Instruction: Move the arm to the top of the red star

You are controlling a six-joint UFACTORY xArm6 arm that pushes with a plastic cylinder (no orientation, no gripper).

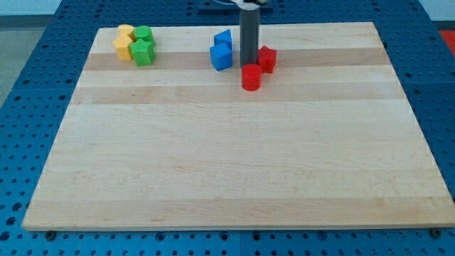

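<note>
Tip (248,65) of my rod, bare and gripping nothing, stood just left of the red star (266,58) and just above the red cylinder (251,77) (blue blocks (222,51) further left); the star's top side lay up-right of it.

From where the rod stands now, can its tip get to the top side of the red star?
Probably yes. My tip sits just left of the red star, above the red cylinder. Bare board lies above the star; the blue blocks stay on the left.
</note>
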